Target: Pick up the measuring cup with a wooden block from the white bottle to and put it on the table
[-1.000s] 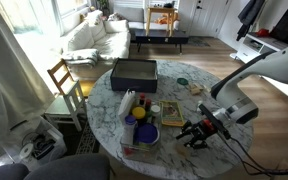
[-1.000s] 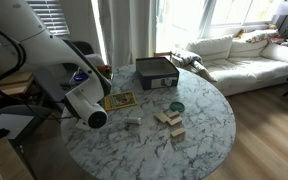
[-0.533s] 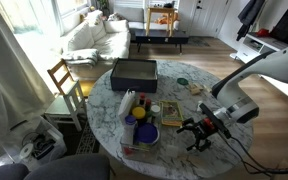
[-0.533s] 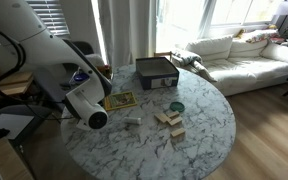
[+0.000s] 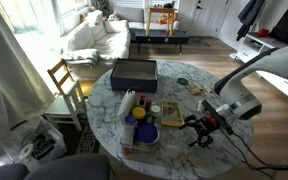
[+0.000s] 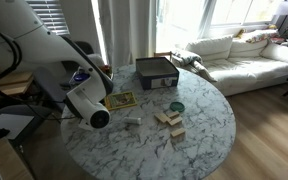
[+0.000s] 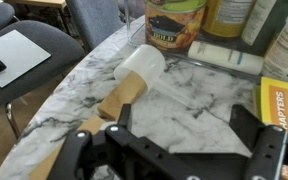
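The measuring cup (image 7: pixel 140 64), a white scoop with a clear plastic handle (image 7: pixel 106 106), lies on its side on the marble table (image 7: pixel 69 85) in the wrist view. My gripper (image 7: pixel 187 116) hangs just behind it, open. The black left finger (image 7: pixel 118 112) stands beside a wooden block and nothing is between the jaws. The white bottle (image 7: pixel 227 57) lies flat beyond the cup, in front of the jars. In an exterior view my gripper (image 5: pixel 200 128) hovers low over the table's near right part, and the white bottle (image 5: pixel 128 103) lies in the tray to its left.
A tray (image 5: pixel 134 150) holds a blue bowl (image 5: pixel 142 133) and jars; a yellow box (image 7: pixel 281 105) lies beside it. A black box (image 5: pixel 134 72), a green lid (image 6: pixel 176 106) and wooden blocks (image 6: pixel 169 120) sit farther back. My arm's elbow (image 6: pixel 84 100) overhangs the table edge. Chairs (image 7: pixel 24 60) stand beside it.
The jaws have opened wide and let go of the measuring cup, which now rests on the table. The gripper has shifted slightly away from the tray.
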Robot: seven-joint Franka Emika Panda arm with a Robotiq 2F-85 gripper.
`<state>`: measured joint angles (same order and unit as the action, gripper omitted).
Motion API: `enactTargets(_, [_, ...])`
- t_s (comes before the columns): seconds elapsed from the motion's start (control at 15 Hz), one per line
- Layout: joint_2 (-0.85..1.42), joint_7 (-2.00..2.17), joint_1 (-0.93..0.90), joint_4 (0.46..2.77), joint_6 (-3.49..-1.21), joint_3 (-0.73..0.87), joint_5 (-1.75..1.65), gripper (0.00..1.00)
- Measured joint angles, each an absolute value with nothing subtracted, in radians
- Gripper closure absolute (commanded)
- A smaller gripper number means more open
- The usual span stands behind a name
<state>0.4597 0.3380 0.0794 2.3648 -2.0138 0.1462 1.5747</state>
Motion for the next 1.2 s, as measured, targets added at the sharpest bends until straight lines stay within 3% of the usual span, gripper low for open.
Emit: enactTargets(1.2, [0.356, 0.424, 0.103, 2.396, -1.885, 0.178, 1.418, 0.0])
